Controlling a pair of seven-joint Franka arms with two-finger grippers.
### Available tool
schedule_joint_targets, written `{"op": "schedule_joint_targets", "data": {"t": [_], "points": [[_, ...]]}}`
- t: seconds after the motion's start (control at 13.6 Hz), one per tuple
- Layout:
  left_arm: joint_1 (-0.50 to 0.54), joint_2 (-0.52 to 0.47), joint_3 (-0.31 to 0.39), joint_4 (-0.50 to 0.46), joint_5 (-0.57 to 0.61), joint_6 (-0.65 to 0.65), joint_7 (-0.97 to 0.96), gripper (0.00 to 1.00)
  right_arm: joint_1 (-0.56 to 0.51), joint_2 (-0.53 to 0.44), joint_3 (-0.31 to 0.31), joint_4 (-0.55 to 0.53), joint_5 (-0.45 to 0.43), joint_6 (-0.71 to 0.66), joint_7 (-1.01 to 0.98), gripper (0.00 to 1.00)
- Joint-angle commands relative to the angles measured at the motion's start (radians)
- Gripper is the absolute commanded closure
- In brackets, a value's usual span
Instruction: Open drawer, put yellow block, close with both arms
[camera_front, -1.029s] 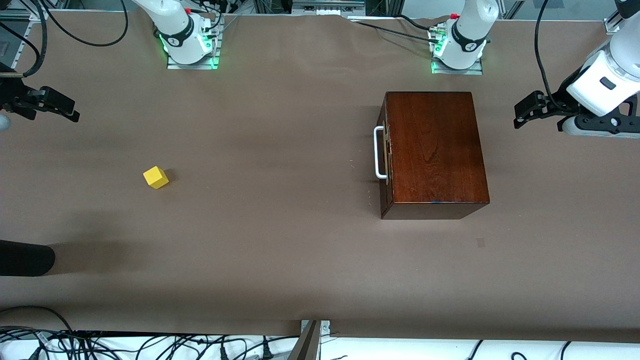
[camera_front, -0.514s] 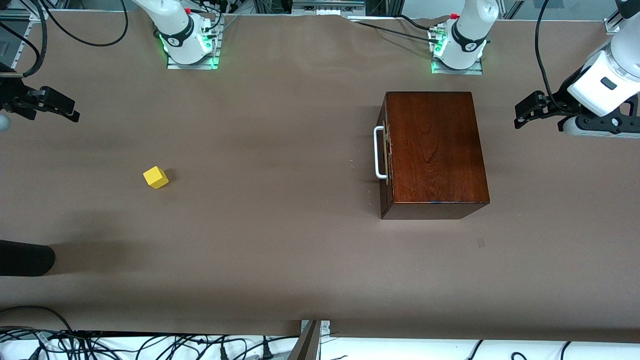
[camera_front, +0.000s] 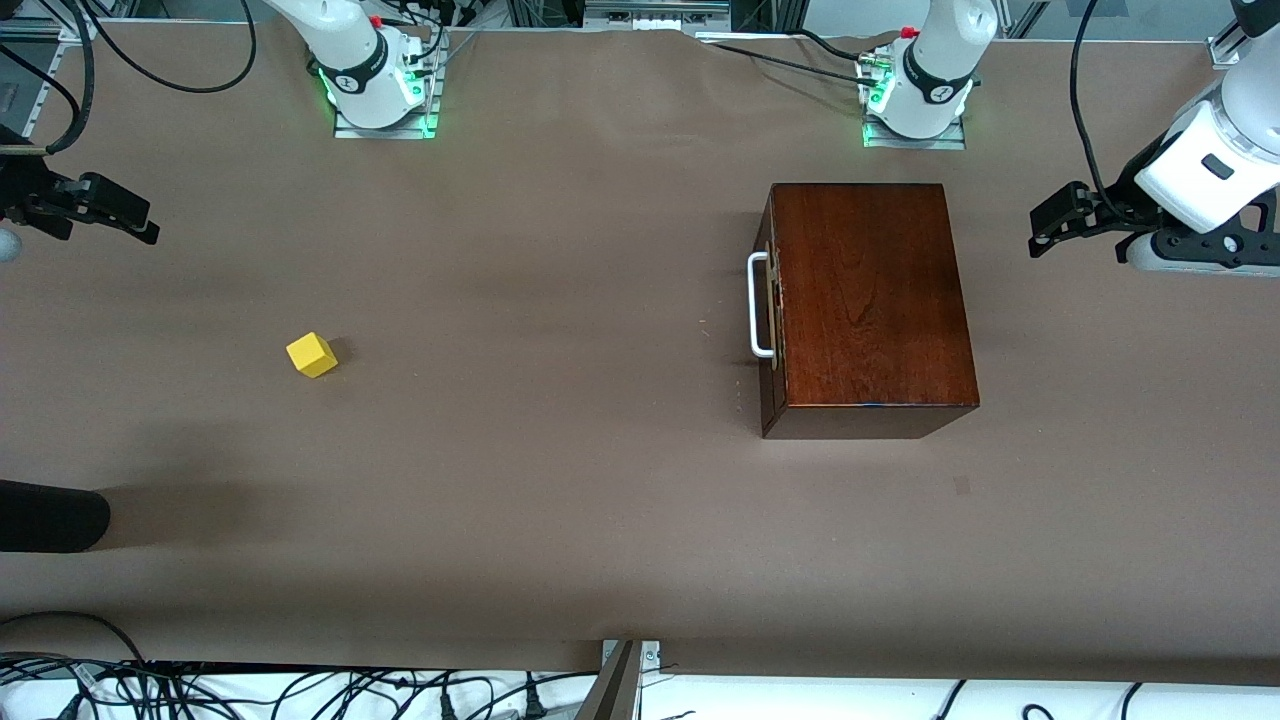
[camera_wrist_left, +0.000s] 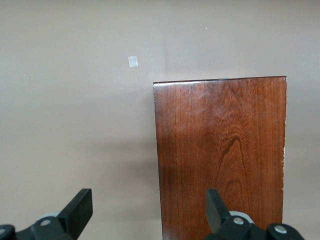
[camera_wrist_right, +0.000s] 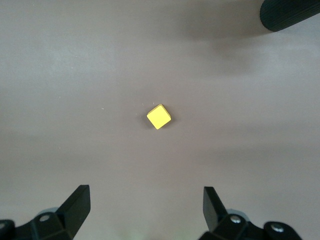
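Nothing moved in the last second; the drawer (camera_front: 768, 305) is not yet opened.
Left gripper (camera_front: 1045, 228) and right gripper (camera_front: 125, 215) hover wide open and empty, flanking the box (camera_front: 870, 300); the yellow block (camera_front: 311, 355) sits untouched.

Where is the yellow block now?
The yellow block lies on the table toward the right arm's end, apart from the box.

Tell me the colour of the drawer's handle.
White; the handle shows best in the front view.

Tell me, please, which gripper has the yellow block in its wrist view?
The right gripper, open above the block. The left gripper, also open, sees only the box.
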Motion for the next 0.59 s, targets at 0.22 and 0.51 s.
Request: {"op": "schedule_joint_targets", "data": {"t": [0.22, 0.51], "points": [[0.003, -0.007, -0.005, 0.019, -0.004, -0.012, -0.003, 0.0, -0.003, 0.008, 0.002, 0.025, -0.003, -0.02, 0.011, 0.0], [-0.008, -0.004, -0.01, 0.022, -0.004, -0.006, -0.003, 0.0, -0.003, 0.008, 0.002, 0.025, -0.003, -0.02, 0.013, 0.0]]}}
